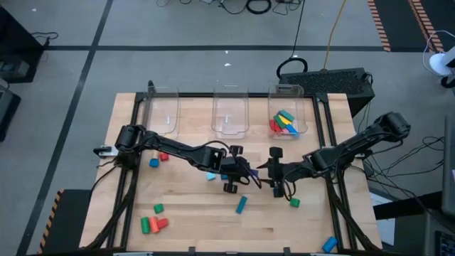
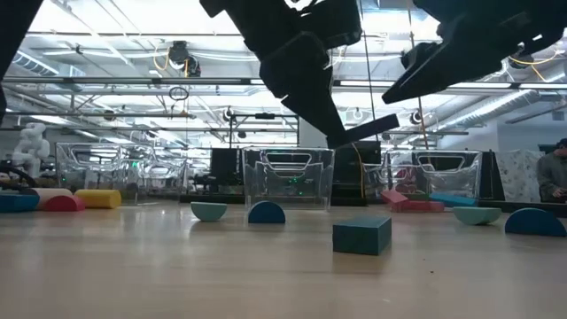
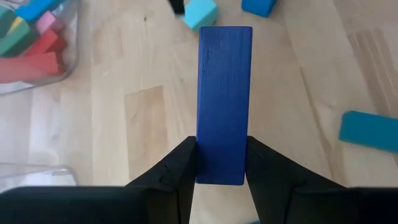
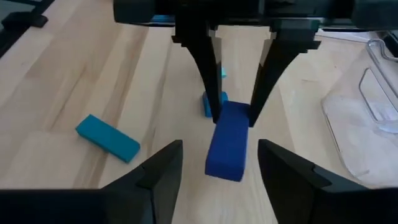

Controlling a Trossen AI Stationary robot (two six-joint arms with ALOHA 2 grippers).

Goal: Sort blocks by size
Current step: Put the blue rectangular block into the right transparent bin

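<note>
My left gripper [image 1: 245,171] is at the table's middle, shut on a long dark blue bar [image 3: 224,93]. My right gripper [image 4: 219,152] faces it from the right, open. Its two fingers stand on either side of the bar's free end [image 4: 225,163] with a gap on each side. Light blue cubes [image 3: 200,12], a teal bar [image 3: 370,130] and other small blocks lie flat on the table. Several coloured blocks lie in the far right clear bin [image 1: 288,122]. My left gripper pinches the blue bar's two long sides [image 3: 222,169] between its two fingers, near one end. The fingers slant down from the table's left, and the bar sticks out to the right at an angle to them. The bar [image 2: 363,131] is lifted clear of the table, nearly level.
Three clear bins stand along the far edge; the left [image 1: 162,114] and middle [image 1: 229,115] ones show no blocks. Loose blocks lie around: a teal bar [image 1: 242,205], a green block [image 1: 294,203], red and blue blocks [image 1: 158,159], a green and red cluster [image 1: 153,224].
</note>
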